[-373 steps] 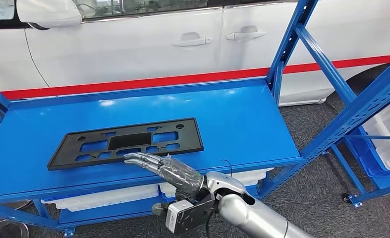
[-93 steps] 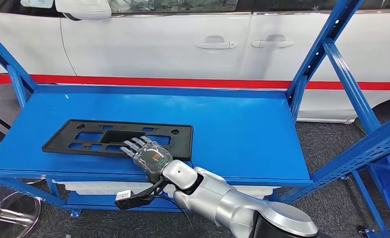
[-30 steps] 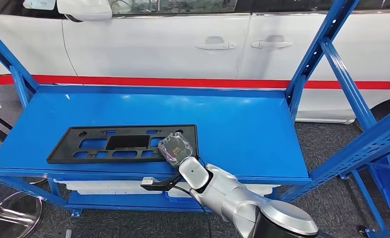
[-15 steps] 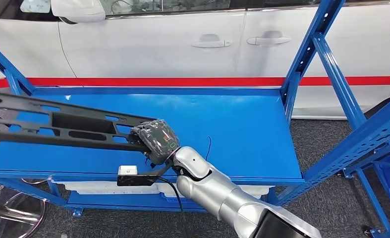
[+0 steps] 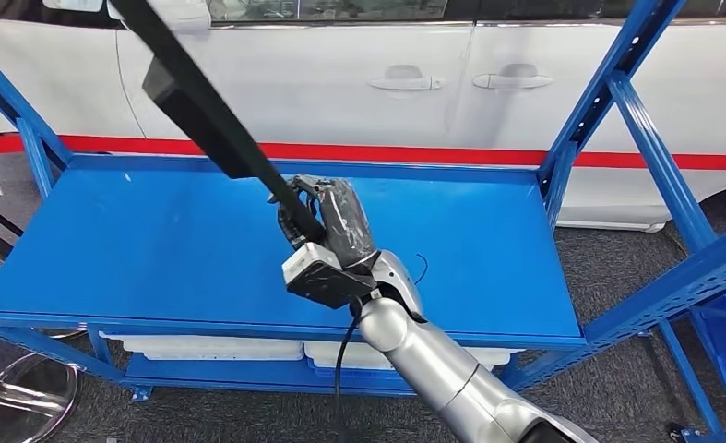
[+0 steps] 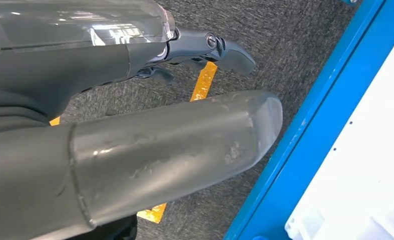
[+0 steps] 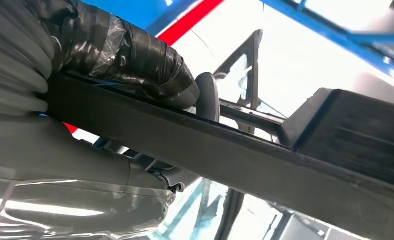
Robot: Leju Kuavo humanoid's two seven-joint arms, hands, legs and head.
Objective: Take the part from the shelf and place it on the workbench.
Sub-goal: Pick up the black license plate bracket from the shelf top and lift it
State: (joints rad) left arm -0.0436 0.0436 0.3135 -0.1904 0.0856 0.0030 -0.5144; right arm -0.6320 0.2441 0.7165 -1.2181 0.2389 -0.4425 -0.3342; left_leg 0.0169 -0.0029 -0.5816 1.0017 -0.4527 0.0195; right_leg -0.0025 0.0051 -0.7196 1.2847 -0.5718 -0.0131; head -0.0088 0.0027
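**Right hand holds the black part clear of the shelf**

In the head view the right hand [image 5: 327,221] sits just left of the frame's centre, its fingers wrapped around the lower end of the black part [image 5: 207,106]. The part is seen edge-on and runs as a long dark bar from the hand diagonally up to the upper left corner of the frame, lifted clear of the blue shelf [image 5: 488,240]. The hand is therefore at the part's lower right end, with nearly all of the part extending up and to the left beyond it.

The right wrist view confirms the grasp: the thumb [image 7: 134,60] presses on one face of the part [image 7: 265,165] while the darker fingers lie against the other, the part's edge running from the picture's left side to its lower right.

In the left wrist view the left hand [image 6: 149,135] hangs over grey carpet beside a blue frame, fingers loosely extended and holding nothing.

A white car [image 5: 359,65] with a red stripe stands behind the shelf.
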